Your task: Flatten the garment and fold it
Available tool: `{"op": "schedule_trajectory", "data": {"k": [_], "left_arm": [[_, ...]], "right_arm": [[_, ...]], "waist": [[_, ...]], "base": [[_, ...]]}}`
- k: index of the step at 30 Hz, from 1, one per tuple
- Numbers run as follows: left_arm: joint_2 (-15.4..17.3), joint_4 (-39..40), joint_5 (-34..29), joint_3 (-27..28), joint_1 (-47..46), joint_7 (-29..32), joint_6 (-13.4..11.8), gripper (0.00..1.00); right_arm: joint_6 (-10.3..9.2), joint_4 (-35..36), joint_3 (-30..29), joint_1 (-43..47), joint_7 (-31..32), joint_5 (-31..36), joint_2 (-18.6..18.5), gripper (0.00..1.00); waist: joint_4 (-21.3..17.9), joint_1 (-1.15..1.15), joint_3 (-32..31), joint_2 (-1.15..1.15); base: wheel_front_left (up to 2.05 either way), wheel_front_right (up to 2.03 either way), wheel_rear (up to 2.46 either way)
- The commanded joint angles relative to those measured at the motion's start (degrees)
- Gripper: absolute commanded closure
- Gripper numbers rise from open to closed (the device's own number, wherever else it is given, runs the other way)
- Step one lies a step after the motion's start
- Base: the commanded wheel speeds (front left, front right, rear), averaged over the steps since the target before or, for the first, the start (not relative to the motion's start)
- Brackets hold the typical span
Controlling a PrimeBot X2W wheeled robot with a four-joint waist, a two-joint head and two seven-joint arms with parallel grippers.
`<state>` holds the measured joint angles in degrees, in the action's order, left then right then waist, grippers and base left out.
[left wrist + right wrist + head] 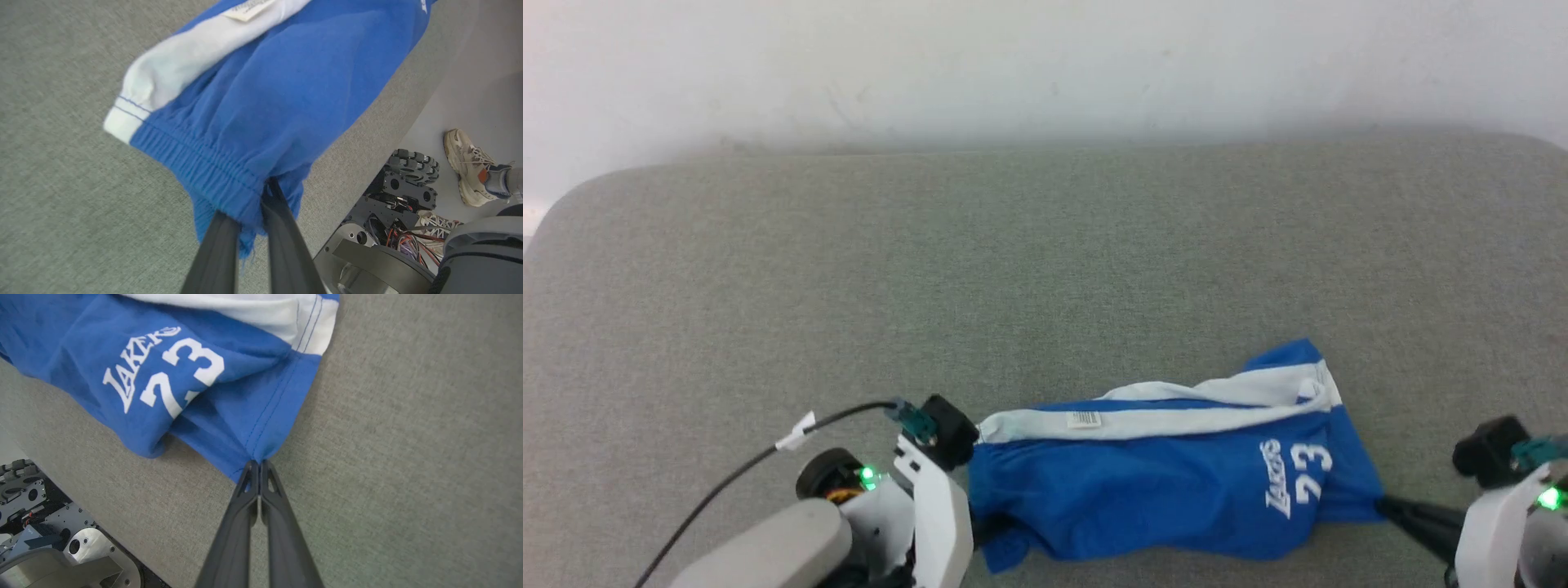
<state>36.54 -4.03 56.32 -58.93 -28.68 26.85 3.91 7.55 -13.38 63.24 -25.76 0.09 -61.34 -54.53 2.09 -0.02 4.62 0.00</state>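
Garment (1160, 482) lies bunched and creased near the bench's (1045, 245) front edge, held between left gripper (261, 196), jaws pinching its gathered elastic end, and right gripper (258, 467), jaws clamped on a hem corner. Flattening looks unfinished; folding not begun.

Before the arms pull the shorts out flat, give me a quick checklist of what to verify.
1. Left gripper clamped on the shorts' gathered end: ok.
2. Right gripper clamped on a hem corner: ok.
3. Cloth lying flat: not ok, bunched and folded over.
4. Shorts fully on the table: ok, though near its front edge.
5. Floor by the base free: not ok, a person's shoe stands there.
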Motion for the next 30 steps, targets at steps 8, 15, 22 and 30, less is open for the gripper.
{"op": "schedule_trajectory", "data": {"k": [8,15,22,30], "left_arm": [[-2.02,-4.41,-4.38,-3.09,3.17,-3.75,-1.01,0.0],[0.37,0.9,-7.99,0.63,5.01,-13.76,-5.59,0.0],[2.61,7.0,-15.2,6.91,5.23,-26.36,-15.54,0.0],[-1.68,4.33,-21.84,14.97,7.42,-41.0,-28.48,0.0]], "right_arm": [[-0.06,-5.29,-7.17,6.42,3.3,5.39,6.88,0.0],[-0.06,-0.12,-18.58,8.89,3.46,10.94,4.51,0.0],[-0.06,7.49,-29.38,11.92,11.55,16.35,3.01,0.0],[-0.06,9.34,-33.13,12.19,27.0,19.53,7.25,0.0]], "waist": [[-0.24,0.02,0.65,0.0],[0.74,0.02,-2.73,0.0],[2.76,0.02,-2.7,0.0],[4.21,0.02,-0.64,0.0]], "base": [[0.0,0.0,0.0],[0.0,0.0,0.0],[0.0,0.0,0.0],[0.0,0.0,0.0]]}}
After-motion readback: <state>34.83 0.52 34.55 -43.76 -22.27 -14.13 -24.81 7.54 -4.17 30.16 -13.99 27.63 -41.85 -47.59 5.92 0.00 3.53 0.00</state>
